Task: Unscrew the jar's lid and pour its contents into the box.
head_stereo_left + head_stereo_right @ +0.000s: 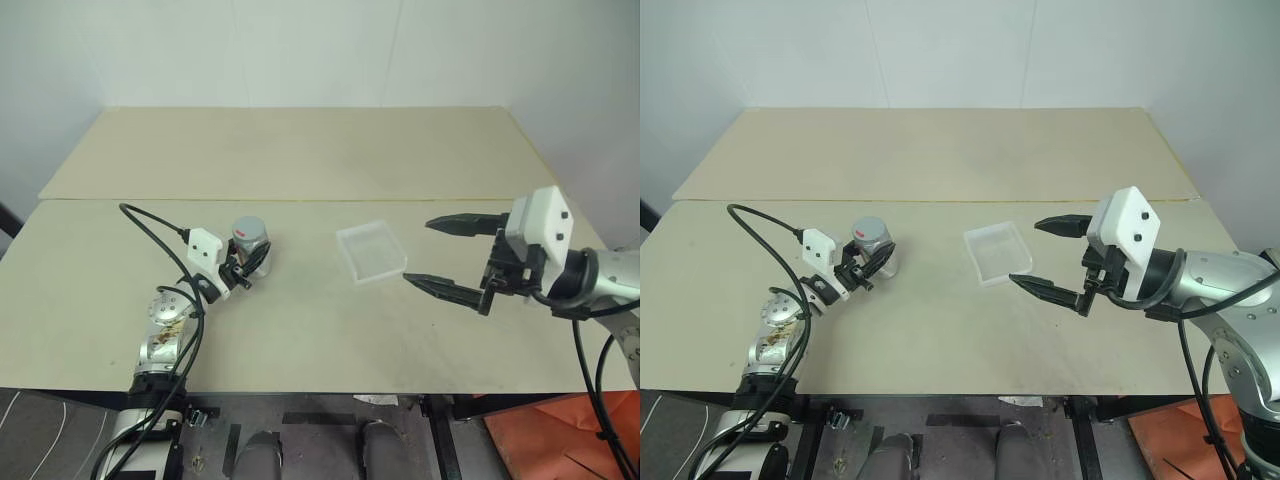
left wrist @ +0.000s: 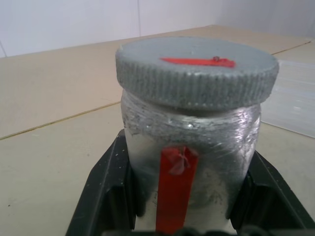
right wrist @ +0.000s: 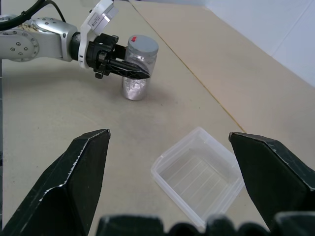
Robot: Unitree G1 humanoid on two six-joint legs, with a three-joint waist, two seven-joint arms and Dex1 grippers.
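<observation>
The jar [image 1: 253,254] stands upright on the table left of centre, its silver-grey lid [image 1: 249,230] screwed on and showing a red mark. My left gripper [image 1: 251,263] is shut on the jar's body below the lid; in the left wrist view its black fingers [image 2: 109,196] press both sides of the jar [image 2: 192,147] under the lid [image 2: 197,69]. The contents cannot be made out through the silvery wall. The clear box [image 1: 348,236] lies flat at mid-table. My right gripper [image 1: 416,252] hangs wide open just right of the box, with nothing between its fingers.
The tan table [image 1: 300,330] has a seam [image 1: 300,200] running across behind the jar and box, with a second board beyond it. A black cable [image 1: 150,225] loops from my left wrist. White walls close the far side.
</observation>
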